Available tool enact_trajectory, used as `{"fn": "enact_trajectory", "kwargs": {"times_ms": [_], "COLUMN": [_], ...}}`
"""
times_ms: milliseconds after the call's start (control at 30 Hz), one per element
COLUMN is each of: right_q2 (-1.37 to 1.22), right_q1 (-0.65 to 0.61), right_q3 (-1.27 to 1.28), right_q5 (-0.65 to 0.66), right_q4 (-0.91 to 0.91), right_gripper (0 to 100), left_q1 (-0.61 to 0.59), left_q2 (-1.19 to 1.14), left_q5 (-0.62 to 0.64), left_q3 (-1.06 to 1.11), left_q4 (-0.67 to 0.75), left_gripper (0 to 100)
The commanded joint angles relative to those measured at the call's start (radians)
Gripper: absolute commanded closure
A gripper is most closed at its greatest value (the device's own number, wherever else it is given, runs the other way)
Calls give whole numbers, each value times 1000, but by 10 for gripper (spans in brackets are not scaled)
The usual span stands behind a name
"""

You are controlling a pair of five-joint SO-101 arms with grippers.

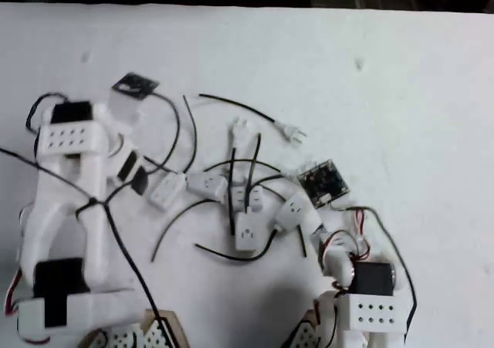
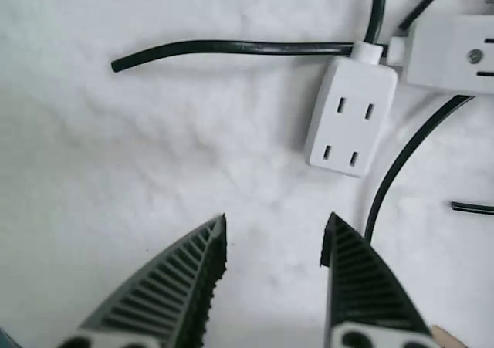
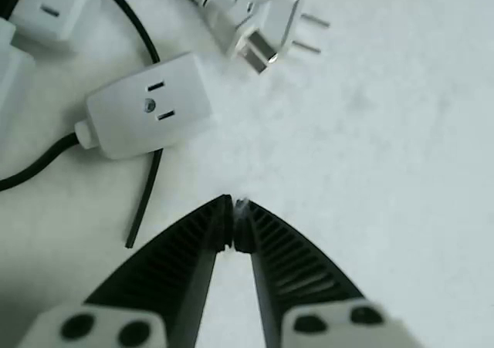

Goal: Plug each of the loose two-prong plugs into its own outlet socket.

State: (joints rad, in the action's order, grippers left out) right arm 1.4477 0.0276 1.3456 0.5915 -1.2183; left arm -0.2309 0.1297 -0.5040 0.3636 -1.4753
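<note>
Table [image 1: 401,78]: white. Arms: 2.

Plugs, high view, count 2:
- plug 1 [image 1: 293,134], white, on the end of a black cable [image 1: 231,103], prongs turned away from the socket cluster, lying loose.
- plug 2 [image 1: 241,128], white, just above the cluster; prongs not resolvable.

Sockets, high view: white blocks bunched mid-table, e.g. low socket [image 1: 245,232]. About five; the crossing black leads prevent an exact count.

Left wrist view:
- left gripper [image 2: 275,236]: fingers apart, nothing between them, bare table under the gap.
- Sockets, count 2: 4-slot socket [image 2: 351,116], flat, slots up, near the gripper but apart from it. Beside it is the screw socket [image 2: 451,51], cut by the edge.
- A black lead [image 2: 231,48] runs from the screw socket to a cut end.

Right wrist view:
- right gripper [image 3: 235,213]: fingertips together, holding nothing, over bare table.
- Plugs, count 1: near plug [image 3: 270,35], two bare prongs, unplugged, flat on the table. Whether it is plug 1 or plug 2, cannot tell.
- Sockets, count 3: grounded socket [image 3: 147,105] just beside the near plug, between it and the gripper; corner socket [image 3: 50,8]; edge socket [image 3: 8,66], mostly cut off.
</note>
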Motion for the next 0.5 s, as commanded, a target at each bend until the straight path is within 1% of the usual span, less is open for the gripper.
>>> {"fn": "enact_trajectory", "kwargs": {"times_ms": [0,100,167,233,367,467], "right_q2": [-7,-35,-99,-200,-458,-647], "right_q1": [8,8,7,7,-18,-59], "right_q3": [-193,-318,-379,-434,-583,-707], "right_q5": [44,46,46,46,46,46], "right_q4": [-88,-140,-153,-154,-154,-154], "right_gripper": [981,977,947,923,940,947], "left_q1": [-59,-64,-61,-61,-62,-56], "left_q2": [182,306,387,458,581,653], "left_q5": [-11,-2,2,20,124,157], "left_q3": [215,379,480,560,684,764], "left_q4": [180,284,339,382,442,480], "left_gripper": [793,793,793,793,793,793]}}
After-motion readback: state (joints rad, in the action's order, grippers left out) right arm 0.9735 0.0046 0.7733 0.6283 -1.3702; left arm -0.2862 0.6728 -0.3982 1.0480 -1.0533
